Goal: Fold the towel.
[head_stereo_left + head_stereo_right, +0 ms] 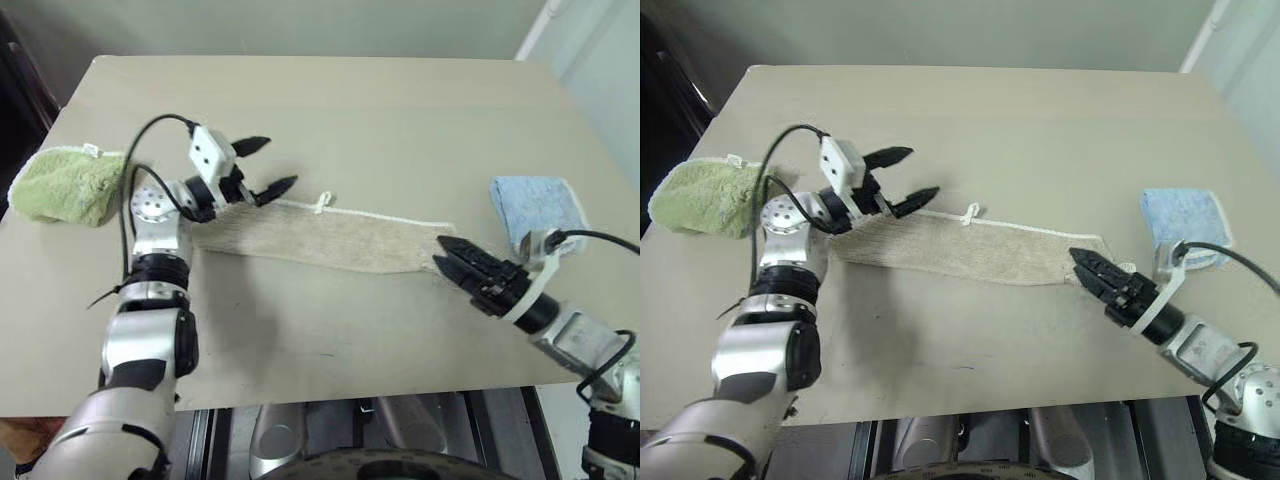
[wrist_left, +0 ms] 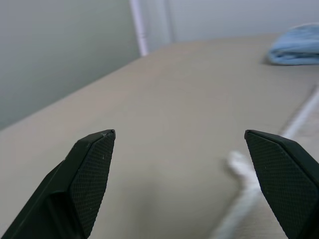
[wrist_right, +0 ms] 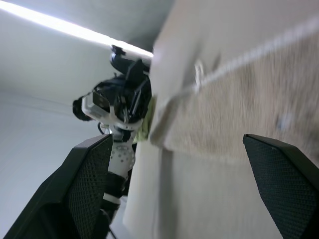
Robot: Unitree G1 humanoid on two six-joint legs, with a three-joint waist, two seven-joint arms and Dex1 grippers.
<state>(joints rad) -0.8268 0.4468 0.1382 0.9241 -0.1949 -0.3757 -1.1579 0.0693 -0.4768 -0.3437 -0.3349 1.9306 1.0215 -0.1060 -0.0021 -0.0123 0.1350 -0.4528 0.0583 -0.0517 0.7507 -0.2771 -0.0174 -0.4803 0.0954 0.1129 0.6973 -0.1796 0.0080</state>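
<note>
Lying as a long narrow strip across the middle of the surface [image 1: 400,120], the towel [image 1: 330,240] looks already folded once lengthwise, its white stitched border and small white loop [image 1: 322,201] along the far edge. So the step in hand, by my reading, is the second fold: bringing one short end over to the other.

The left claw [image 1: 258,167] hovers just above the towel's left end, fingers spread wide, nothing between them. In the left wrist view both fingertips [image 2: 94,164] stand well apart with bare surface and the white loop beyond. The right claw [image 1: 1083,265] sits at the towel's right end, tips right at the cloth's edge, and the right wrist view shows its fingers wide apart too, the beige ribbed cloth stretching away in front and nothing pinched. Both claws open, both empty, the towel flat.

Off to the sides, a fluffy green cloth [image 1: 65,185] rests at the left edge and a folded light blue cloth [image 1: 538,210] near the right arm; neither is part of this job.

Next up, I'd say: one claw needs to drop onto its short end, pinch both layers together near a corner, lift just clear and carry that end across. The catch is grabbing only the top layer and letting the first fold fall open.
</note>
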